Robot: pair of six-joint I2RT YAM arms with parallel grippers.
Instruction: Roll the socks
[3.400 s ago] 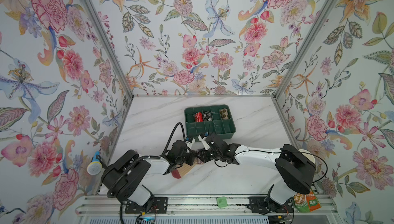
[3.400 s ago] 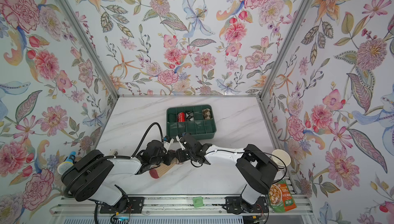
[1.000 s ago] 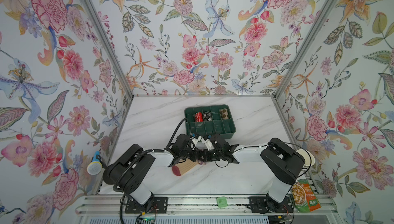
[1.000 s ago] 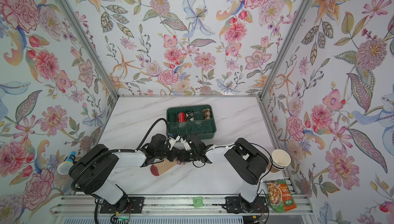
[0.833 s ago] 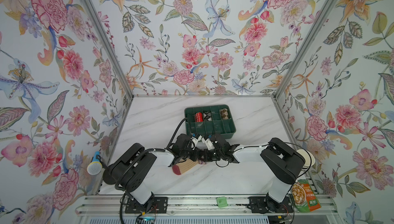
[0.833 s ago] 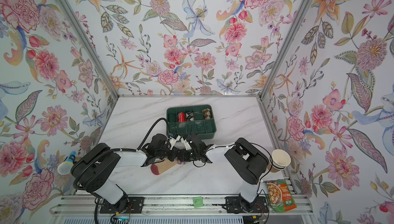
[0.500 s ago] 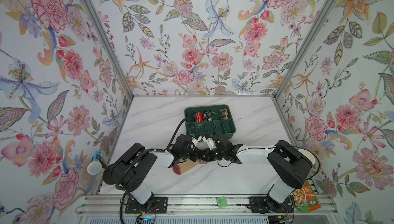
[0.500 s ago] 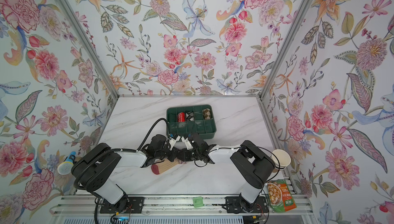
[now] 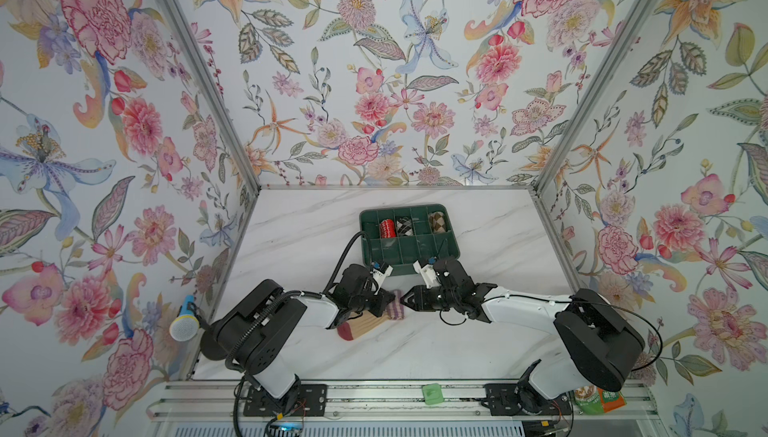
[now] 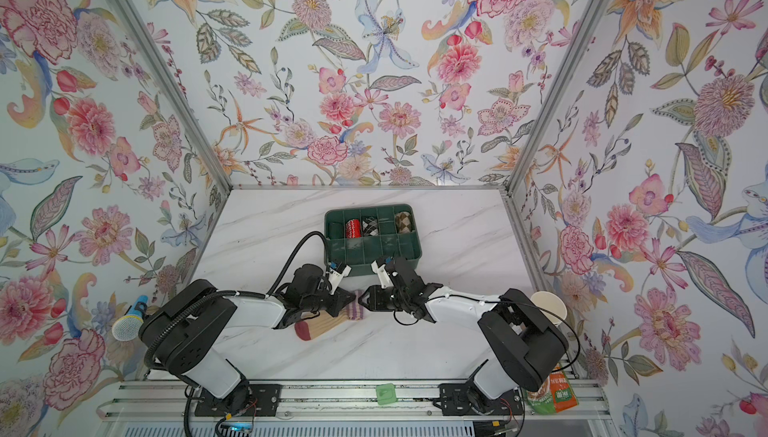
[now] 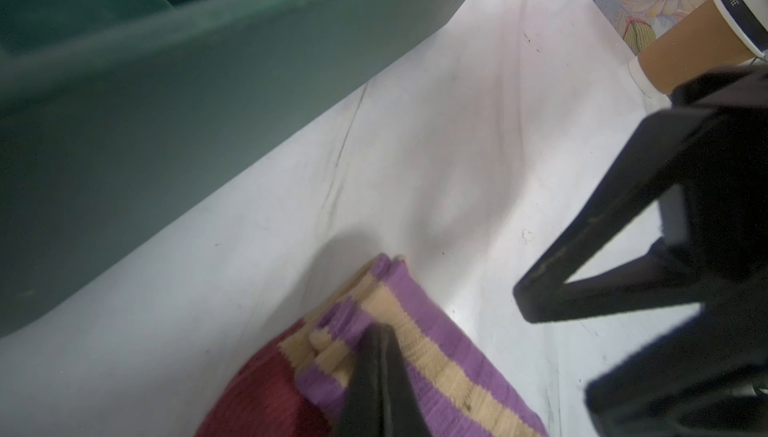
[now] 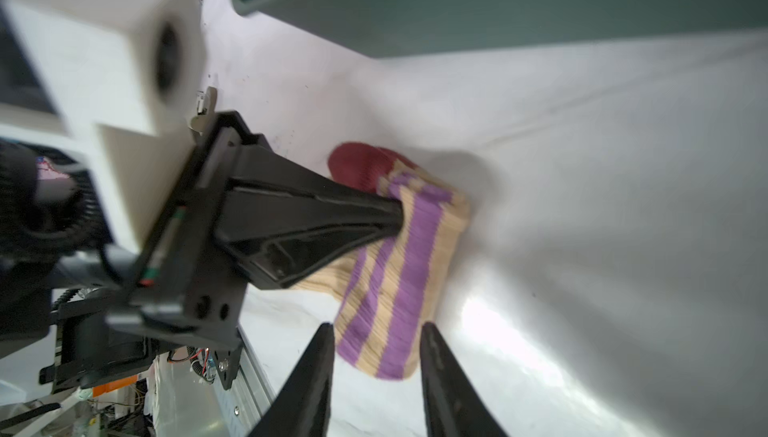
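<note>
Check the sock (image 12: 399, 264): purple-beige stripes, red toe, folded over. Left gripper (image 12: 397, 212) clamps its fold; right gripper (image 12: 377, 329) hovers parted at its end.

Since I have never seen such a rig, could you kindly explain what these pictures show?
Two robot arms stand at a marble table, each ending in a two-fingered gripper. Both top views look down from overhead; each wrist view comes from a camera on one arm. On the table lie a striped sock with a red toe and a green tray holding three rolled socks. The left gripper is shut on the sock's striped part. The right gripper is open beside the sock's striped end, holding nothing.
</note>
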